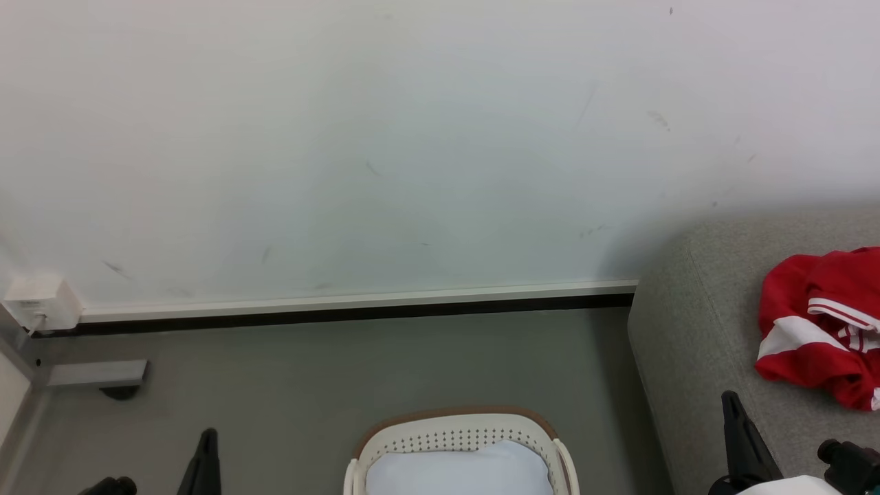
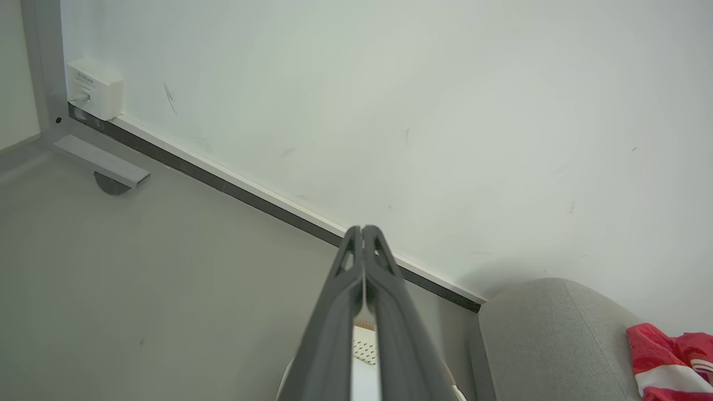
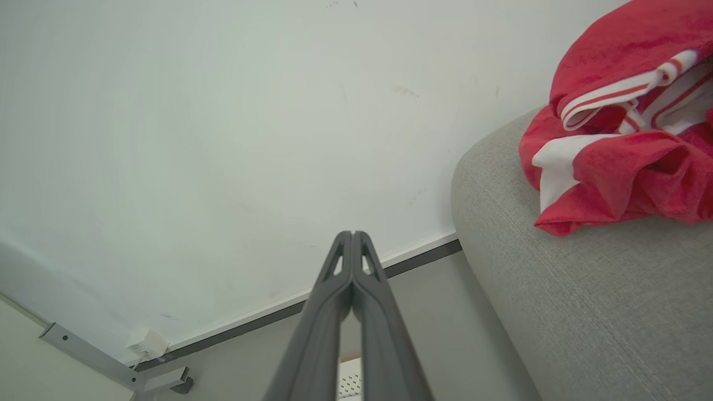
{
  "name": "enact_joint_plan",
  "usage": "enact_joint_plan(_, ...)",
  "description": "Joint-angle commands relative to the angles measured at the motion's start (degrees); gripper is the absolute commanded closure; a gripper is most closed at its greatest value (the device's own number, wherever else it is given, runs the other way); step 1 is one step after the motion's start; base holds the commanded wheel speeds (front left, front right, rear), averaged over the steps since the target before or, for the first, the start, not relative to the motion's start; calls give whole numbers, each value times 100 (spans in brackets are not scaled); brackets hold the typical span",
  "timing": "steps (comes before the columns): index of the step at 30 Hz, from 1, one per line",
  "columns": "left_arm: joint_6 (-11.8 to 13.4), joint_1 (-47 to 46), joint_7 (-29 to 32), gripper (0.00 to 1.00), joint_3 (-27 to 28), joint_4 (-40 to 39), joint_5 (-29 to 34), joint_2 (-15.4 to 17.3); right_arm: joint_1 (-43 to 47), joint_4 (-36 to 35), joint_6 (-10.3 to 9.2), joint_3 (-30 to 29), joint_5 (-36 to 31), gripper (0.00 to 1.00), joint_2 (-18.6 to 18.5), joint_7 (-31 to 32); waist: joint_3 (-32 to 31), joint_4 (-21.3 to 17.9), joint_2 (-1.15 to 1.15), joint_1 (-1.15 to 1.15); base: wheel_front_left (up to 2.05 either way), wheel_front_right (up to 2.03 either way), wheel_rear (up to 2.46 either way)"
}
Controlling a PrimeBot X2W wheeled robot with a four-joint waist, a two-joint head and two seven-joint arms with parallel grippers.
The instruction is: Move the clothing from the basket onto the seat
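The cream basket [image 1: 457, 432] with its brown rim stands on the floor at the bottom centre of the head view; a plain pale bluish-white cloth [image 1: 459, 470] lies inside it. Red clothing [image 1: 821, 323] with white stripes is bunched on the grey seat [image 1: 694, 330] at the right, and it appears again as clothing [image 3: 618, 128] on the seat [image 3: 585, 301] and as clothing [image 2: 671, 362] on the seat [image 2: 551, 340]. My left gripper [image 2: 362, 229] is shut and empty left of the basket [image 2: 363, 348]. My right gripper [image 3: 353, 234] is shut and empty, in front of the seat. Their dark fingers [image 1: 203, 460] [image 1: 739, 433] rise from the bottom edge.
A white wall [image 1: 385, 137] with a pale skirting and dark strip runs across the back. A white box [image 1: 41, 302] and a grey metal bracket [image 1: 96, 375] sit at the far left by a frame. Grey floor [image 1: 344, 371] lies between wall, basket and seat.
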Motion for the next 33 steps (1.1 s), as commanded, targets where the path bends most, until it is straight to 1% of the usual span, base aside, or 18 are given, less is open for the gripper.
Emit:
enact_joint_plan(1,-22,-159,34,100,32,-102,-163,27,-134,-101,-2,-43,157,100,-2,26,1,2,0,0,0,0,0)
enact_joint_plan(16,-31,-244,356,100,71,-212,-1416,-12,-165,-191,-4,-257,1301,100,10,351,46,42,0,0,0,0,0)
enact_joint_plan(33,-46,-325,675,100,117,-319,-2598,-48,-197,-270,-5,-465,2400,100,22,668,96,88,0,0,0,0,0)
